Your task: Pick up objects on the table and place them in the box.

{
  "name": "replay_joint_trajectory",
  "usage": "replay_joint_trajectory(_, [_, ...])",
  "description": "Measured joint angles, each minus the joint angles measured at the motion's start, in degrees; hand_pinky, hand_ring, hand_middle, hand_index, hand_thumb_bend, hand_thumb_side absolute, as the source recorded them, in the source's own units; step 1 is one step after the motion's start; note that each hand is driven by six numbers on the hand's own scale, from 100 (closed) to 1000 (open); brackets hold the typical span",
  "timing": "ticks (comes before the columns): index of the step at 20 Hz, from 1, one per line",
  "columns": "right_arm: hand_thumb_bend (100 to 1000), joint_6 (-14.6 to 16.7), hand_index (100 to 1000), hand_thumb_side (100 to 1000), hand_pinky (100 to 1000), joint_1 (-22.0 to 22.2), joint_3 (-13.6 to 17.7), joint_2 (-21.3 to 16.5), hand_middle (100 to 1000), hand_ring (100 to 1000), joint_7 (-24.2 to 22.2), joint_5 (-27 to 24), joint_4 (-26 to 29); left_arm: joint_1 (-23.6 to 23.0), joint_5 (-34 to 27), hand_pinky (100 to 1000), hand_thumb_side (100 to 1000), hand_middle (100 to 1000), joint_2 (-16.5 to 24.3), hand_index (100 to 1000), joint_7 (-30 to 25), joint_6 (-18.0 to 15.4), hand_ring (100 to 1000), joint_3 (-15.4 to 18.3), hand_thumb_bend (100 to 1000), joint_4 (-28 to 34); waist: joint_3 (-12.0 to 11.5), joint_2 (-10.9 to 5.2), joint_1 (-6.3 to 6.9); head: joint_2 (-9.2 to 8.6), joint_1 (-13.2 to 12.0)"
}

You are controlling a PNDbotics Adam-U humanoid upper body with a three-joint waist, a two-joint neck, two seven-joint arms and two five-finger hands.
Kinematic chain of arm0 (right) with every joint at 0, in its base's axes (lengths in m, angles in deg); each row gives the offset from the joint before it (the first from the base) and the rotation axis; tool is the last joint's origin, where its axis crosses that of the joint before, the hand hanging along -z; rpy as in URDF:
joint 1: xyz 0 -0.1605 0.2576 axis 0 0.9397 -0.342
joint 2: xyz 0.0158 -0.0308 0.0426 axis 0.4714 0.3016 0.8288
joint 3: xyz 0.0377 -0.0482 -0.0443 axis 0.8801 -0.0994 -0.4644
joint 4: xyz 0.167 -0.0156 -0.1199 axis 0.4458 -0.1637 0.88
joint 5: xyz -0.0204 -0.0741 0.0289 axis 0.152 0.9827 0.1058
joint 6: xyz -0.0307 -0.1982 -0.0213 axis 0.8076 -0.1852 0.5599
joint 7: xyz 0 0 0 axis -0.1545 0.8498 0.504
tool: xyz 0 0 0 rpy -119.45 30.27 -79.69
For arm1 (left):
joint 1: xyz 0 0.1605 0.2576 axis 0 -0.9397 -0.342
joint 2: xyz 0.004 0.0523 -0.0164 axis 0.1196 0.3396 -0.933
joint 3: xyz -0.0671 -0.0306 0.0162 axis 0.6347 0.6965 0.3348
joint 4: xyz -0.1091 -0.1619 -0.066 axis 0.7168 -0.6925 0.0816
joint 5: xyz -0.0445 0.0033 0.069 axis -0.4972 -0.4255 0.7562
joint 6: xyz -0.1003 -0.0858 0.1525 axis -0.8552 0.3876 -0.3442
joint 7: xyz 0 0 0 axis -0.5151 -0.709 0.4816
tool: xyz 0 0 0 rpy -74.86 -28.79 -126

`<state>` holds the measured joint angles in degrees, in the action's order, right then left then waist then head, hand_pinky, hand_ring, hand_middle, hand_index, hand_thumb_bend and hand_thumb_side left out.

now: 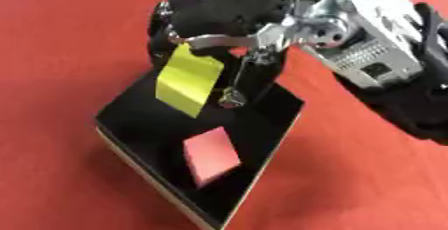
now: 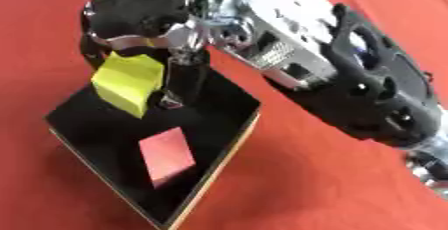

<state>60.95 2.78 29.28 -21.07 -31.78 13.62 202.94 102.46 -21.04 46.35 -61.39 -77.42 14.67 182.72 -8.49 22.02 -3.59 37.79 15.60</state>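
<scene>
Right hand: we see our right hand point(image 1: 229, 11) at the top centre of the frame, its arm entering from the upper right. It hangs over the far end of the box, black fingers pointing down and curled in.

Grip: our fingers point(image 1: 199, 40) are closed on the top edge of the yellow block point(image 1: 188, 79); a silver finger part crosses just above that edge, and another finger reaches down beside the block toward the box floor.

Left hand: we find it in neither view.

Yellow block: it sits in the upper-left part of the frame, hanging from our hand above the box's far-left portion. Its lower corner does not touch the box floor.

Yellow block axis: its long axis runs nearly top to bottom in the frame, tilted slightly, with the lower end toward the lower left. A broad face is turned to the camera.

Box point(image 1: 278, 139): shallow, black inside with a pale rim, it lies at the centre and lower centre of the frame, set cornerwise, one corner toward the bottom edge.

Pink block point(image 1: 211, 156): it lies flat on the box floor in the near half, well apart from our hand.

Counter point(image 1: 61, 49): red all round the box.
</scene>
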Motion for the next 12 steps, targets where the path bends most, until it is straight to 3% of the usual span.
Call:
replay_joint_trajectory(5, [103,0.9,651,100,583,1.87,-0.76,0.77,524,594,-0.03,3.42,0.0,0.21,-0.03,581,824,668,-0.03,839,-0.13,-0.03,768,-0.01,192,0.0,-0.01,0.18,0.25,-0.02,0.3])
replay_joint_trajectory(6, [140,1.01,654,100,590,2.2,-0.96,0.86,528,598,-0.03,3.88,0.0,0.25,-0.04,581,824,668,-0.04,839,-0.18,-0.05,768,-0.02,192,0.0,-0.01,0.19,0.28,-0.02,0.38])
replay_joint_trajectory(8, [107,1.25,662,100,600,2.72,-1.32,0.97,538,608,-0.07,4.31,0.0,0.27,-0.04,582,824,668,-0.22,839,-0.2,-0.05,768,-0.02,192,0.0,-0.03,0.23,0.28,-0.03,0.45])
replay_joint_trajectory(12, [204,1.41,702,125,631,3.21,-1.52,1.28,591,657,-0.03,4.57,0.0,0.27,-0.05,581,825,668,-0.44,838,-0.22,-0.04,768,-0.02,192,0.0,-0.04,0.28,0.29,-0.03,0.47])
